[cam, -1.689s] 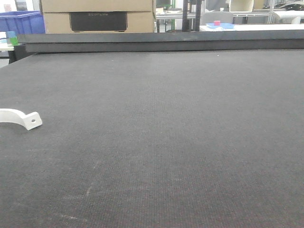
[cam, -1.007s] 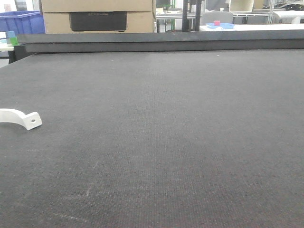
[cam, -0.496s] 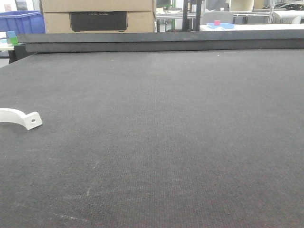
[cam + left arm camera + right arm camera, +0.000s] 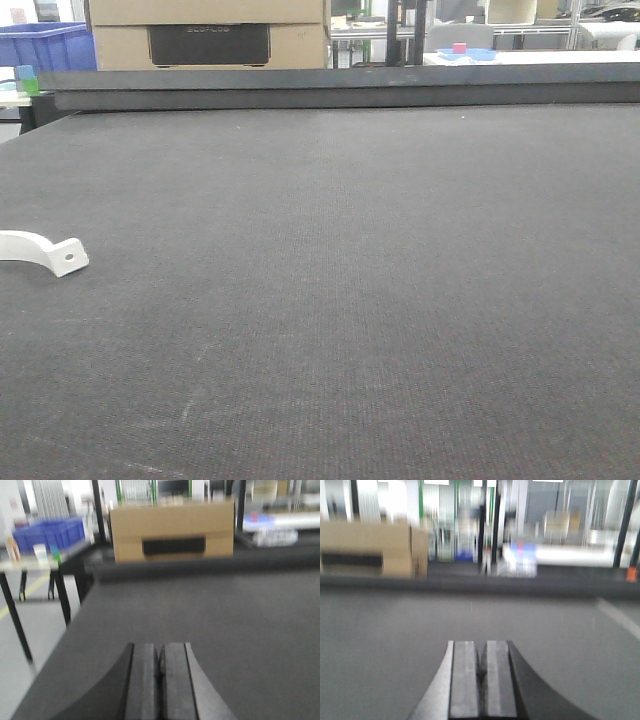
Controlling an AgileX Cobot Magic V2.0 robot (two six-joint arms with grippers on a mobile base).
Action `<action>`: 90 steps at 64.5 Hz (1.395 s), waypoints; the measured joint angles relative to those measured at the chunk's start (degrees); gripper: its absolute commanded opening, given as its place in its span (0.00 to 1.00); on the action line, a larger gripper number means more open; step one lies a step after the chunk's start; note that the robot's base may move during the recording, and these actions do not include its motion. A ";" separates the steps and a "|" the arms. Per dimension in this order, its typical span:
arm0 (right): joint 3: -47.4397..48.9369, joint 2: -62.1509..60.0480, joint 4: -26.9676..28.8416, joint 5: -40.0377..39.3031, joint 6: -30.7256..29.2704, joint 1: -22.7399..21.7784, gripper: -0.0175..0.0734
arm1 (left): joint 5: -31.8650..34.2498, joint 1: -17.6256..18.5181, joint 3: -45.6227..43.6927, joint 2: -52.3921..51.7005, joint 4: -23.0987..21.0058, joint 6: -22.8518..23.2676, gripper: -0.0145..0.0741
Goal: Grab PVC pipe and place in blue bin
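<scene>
The view had drifted slightly — the PVC pipe [image 4: 40,250] lay untouched on the surface [image 4: 350,280]. Left hand [image 4: 159,680] and right hand [image 4: 483,680] were clenched, empty; descending unopened might shove it away.

Left jaws, at 6 o'clock in the left wrist view: two flat, dark grey rectangular pads [image 4: 145,685] lie side by side with a thin dark seam between them. Each is backed by a darker shell that curves outward toward the lower edge.

Right jaws, at 6 o'clock in the right wrist view: same build, with matte mid-grey pads [image 4: 464,680]. The 7 o'clock shell is lighter grey, the 5 o'clock shell near black.

Both views are too blurred to show finer surface detail.
</scene>
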State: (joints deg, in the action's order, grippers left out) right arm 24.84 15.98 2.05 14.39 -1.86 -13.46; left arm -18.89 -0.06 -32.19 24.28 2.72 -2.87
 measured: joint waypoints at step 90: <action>36.92 76.42 2.96 43.01 0.34 0.00 0.41 | -31.59 0.00 -15.60 40.29 -7.56 -0.12 0.04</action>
State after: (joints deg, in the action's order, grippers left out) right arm 61.76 92.40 5.01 57.40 -1.52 -13.46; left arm -50.48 -0.06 -47.79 64.58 -4.84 -2.99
